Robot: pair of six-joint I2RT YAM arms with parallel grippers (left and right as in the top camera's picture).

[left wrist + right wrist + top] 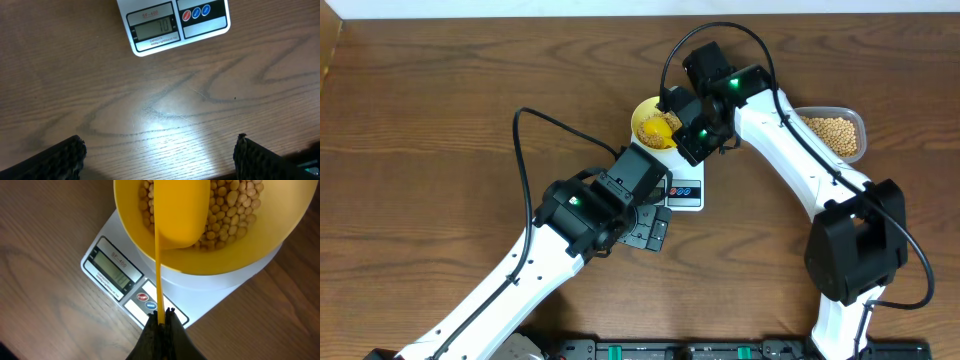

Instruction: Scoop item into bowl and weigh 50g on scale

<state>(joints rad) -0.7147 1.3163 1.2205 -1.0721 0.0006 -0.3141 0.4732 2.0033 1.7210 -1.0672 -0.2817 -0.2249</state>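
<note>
The glossy pale-yellow round bowl (285, 235) of smooth tan beans (232, 210) hides most of the white rectangular scale (120, 277) beneath. The right gripper (162, 319) pinches the yellow plastic scoop's (180, 215) handle; the left gripper (160, 152) gapes above the wooden table (165, 100).

Even bright light, glare patch on table (165, 117), sharp focus

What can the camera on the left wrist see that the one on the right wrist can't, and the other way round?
Left wrist only: the open left gripper above the table, and readable digits on the scale display. Right wrist only: the yellow bowl of beans on the scale, and the yellow scoop whose handle the right gripper pinches. Both: the scale's display, its red and blue buttons, the wooden table.
</note>
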